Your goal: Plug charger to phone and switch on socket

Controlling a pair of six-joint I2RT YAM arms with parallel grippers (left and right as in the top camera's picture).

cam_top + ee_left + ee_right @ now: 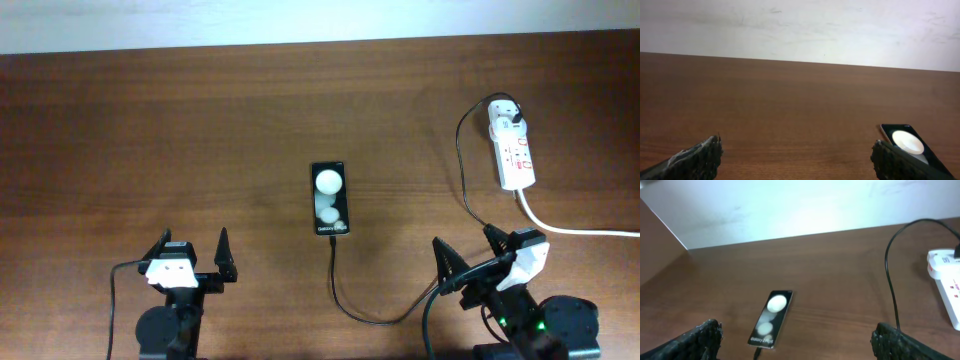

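Left gripper (192,236) and right gripper (464,237) both wide open, holding nothing; we see the phone (329,199) ahead-left of the right one, socket (515,150) ahead-right, charger cable (462,170) passing right beside it, so reaching for the socket risks snagging the cable and tugging the phone.
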